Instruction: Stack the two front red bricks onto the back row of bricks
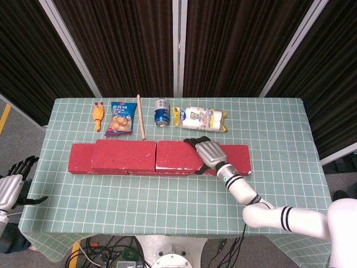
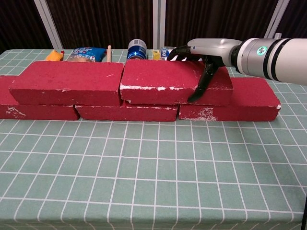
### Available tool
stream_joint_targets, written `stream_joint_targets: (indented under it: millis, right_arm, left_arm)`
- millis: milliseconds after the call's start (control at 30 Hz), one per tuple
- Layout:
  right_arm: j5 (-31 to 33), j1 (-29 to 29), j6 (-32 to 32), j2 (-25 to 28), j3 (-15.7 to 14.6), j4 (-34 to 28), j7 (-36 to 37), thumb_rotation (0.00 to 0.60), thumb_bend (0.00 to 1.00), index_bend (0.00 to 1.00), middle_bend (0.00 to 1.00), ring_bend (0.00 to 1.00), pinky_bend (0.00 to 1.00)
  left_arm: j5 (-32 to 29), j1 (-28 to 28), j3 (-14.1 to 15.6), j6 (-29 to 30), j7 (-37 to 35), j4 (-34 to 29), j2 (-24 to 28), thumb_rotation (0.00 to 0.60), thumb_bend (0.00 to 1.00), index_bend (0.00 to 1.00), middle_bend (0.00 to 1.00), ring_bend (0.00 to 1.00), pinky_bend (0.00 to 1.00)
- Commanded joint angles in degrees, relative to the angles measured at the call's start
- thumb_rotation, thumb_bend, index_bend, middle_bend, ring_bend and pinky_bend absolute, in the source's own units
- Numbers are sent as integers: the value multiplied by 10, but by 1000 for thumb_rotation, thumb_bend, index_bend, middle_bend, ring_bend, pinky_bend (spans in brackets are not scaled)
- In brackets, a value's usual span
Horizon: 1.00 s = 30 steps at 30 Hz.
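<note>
Head view. The surface (image 1: 167,192), covered by a green cloth with a white grid, carries a row of rough red bricks across its middle. From above the bricks read as one long band, and the layering is hard to judge. The right-hand upper red brick (image 1: 177,155) sits beside the left-hand upper red brick (image 1: 124,156), their ends nearly meeting. The right hand (image 1: 208,153), silver with dark fingers, lies over the right end of the right-hand upper brick and grips it. The left hand (image 1: 11,187) hangs off the surface's left edge, well apart from the bricks, fingers apart and holding nothing. Behind the brick row stand a yellow rubber chicken toy (image 1: 99,116), a blue snack packet (image 1: 120,118), a thin wooden stick (image 1: 140,116), a blue and white drink can (image 1: 161,111) and a white and yellow wrapped packet (image 1: 199,119).

Chest view. The stacking is plain here: both upper bricks rest on the bottom row of red bricks (image 2: 229,103), each bridging a joint below. The right hand's fingers reach over the far top edge of the right-hand upper brick, with the dark thumb (image 2: 202,82) pressed down its front face. The left hand is outside this view. Only the tops of the items behind the bricks show.
</note>
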Motion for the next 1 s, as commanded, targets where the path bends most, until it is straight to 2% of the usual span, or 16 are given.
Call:
stream_joint_targets:
  millis: [33, 1000]
  right_arm:
    - [3, 2, 1, -2, -1, 0, -3, 600, 41, 151, 254, 185, 104]
    - [14, 11, 3, -11, -5, 2, -8, 600, 41, 146, 247, 185, 99]
  left_arm:
    - [0, 0, 0, -1, 0, 1, 0, 600, 0, 28, 0, 0, 0]
    - [0, 2, 3, -5, -8, 7, -2, 600, 0, 28, 0, 0, 0]
